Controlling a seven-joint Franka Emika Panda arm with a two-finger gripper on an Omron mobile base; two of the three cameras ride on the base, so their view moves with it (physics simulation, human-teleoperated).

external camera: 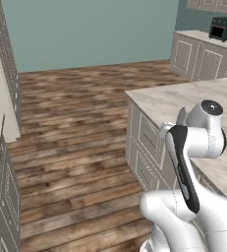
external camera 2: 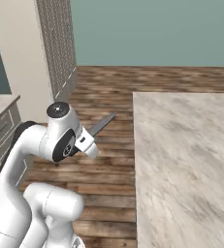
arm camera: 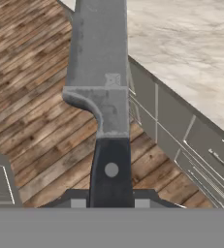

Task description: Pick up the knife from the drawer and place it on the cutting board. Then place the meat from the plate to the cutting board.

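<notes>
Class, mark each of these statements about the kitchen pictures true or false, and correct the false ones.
1. The gripper holds the small steel-bladed, black-handled knife by its handle. True.
2. The knife lies on the marble-patterned countertop. False: it is held in the air, over the brown wooden plank floor beside the counter.
3. The blade points away from the fingers. True.
4. A dark green toaster oven stands on the floor. False: it stands on a far counter.

teal wall (external camera: 90, 29), wood plank floor (external camera: 75, 147), marble-topped island (external camera 2: 186, 160), grey cabinets (external camera: 201, 59), dark toaster oven (external camera: 223, 28).
</notes>
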